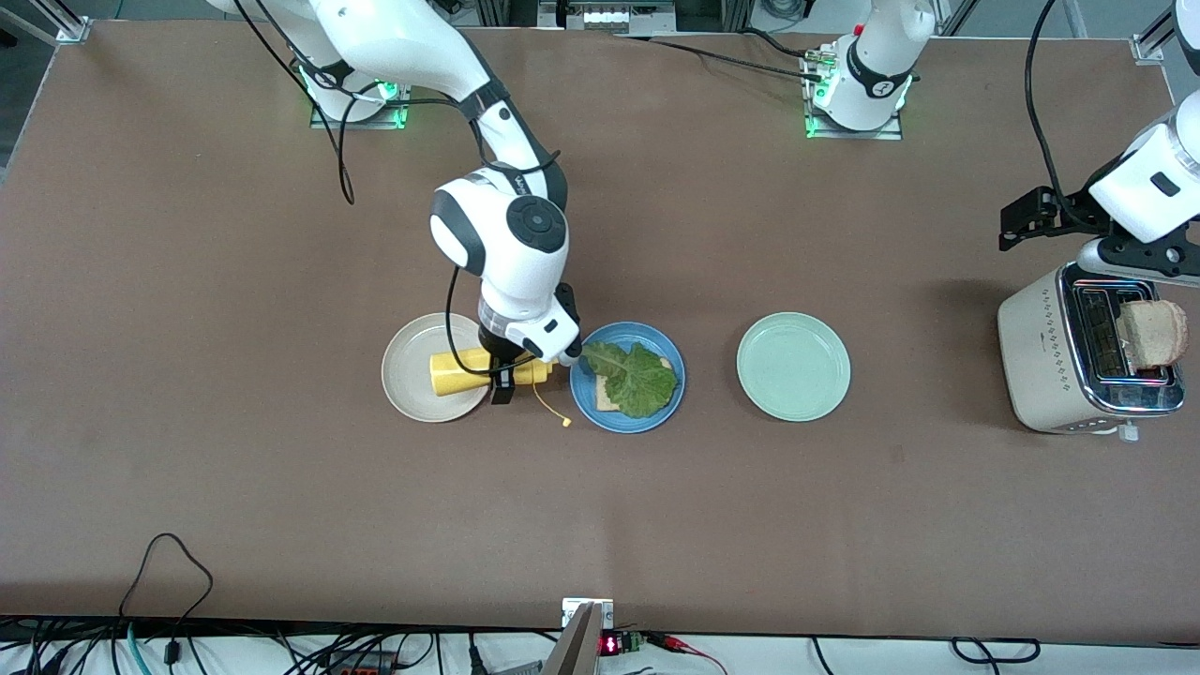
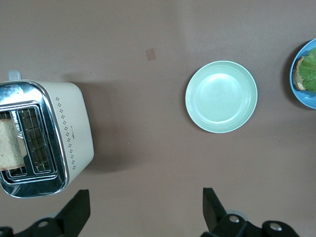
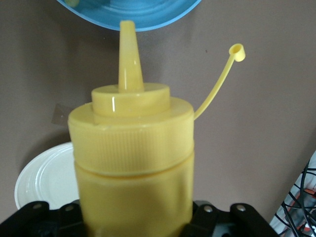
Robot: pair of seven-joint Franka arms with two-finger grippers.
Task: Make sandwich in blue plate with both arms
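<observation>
The right gripper (image 1: 503, 375) is clamped on a yellow sauce bottle (image 1: 469, 372) beside the blue plate (image 1: 586, 405), which holds toast and floppy lettuce (image 1: 637, 377). The left gripper (image 2: 145, 210), fingers apart, hovers near the toaster (image 1: 1050, 356), where stiff, crumbly toast (image 1: 1153, 333) wants an edge grip

The front view looks down from high across the table (image 1: 187, 469). The left wrist view faces straight down; the right wrist view sits close. All three share the blue plate (image 1: 627, 417) (image 2: 308, 101) (image 3: 148, 19).
</observation>
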